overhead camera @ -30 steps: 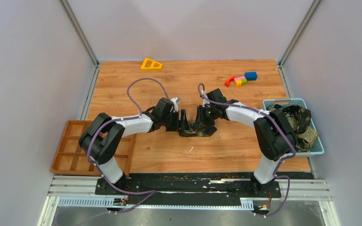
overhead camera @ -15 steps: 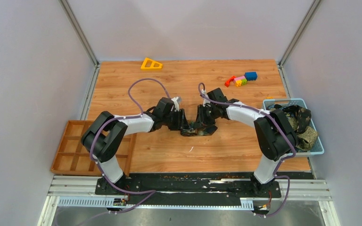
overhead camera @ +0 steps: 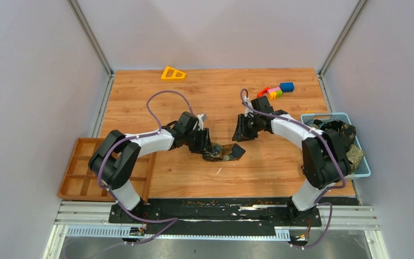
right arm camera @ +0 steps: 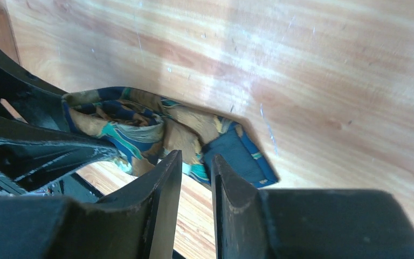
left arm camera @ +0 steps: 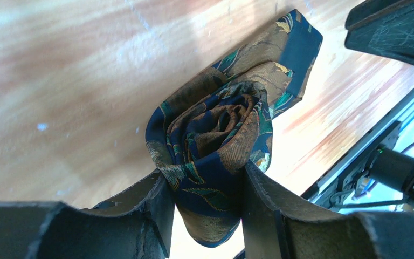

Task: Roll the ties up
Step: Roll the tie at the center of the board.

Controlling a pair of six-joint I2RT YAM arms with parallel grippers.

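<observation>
Overhead, we see our left gripper (overhead camera: 209, 151) clamped on the rolled tie (overhead camera: 230, 152) on the table (overhead camera: 167, 91), with our right gripper (overhead camera: 241, 135) apart from it. Left wrist: the tie bulges loosely between our fingers (left arm camera: 151, 216); slack pressure could let it unwind. Right wrist: jaws slightly parted, empty, near its loose end.

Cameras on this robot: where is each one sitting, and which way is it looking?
Top external: above and behind the bases, looking down on the table; left arm and right arm show.
Left wrist: on the left arm, looking along the left gripper, shut on the rolled tie.
Right wrist: on the right arm, looking past the right gripper at the table.
Both wrist views share that tie.
</observation>
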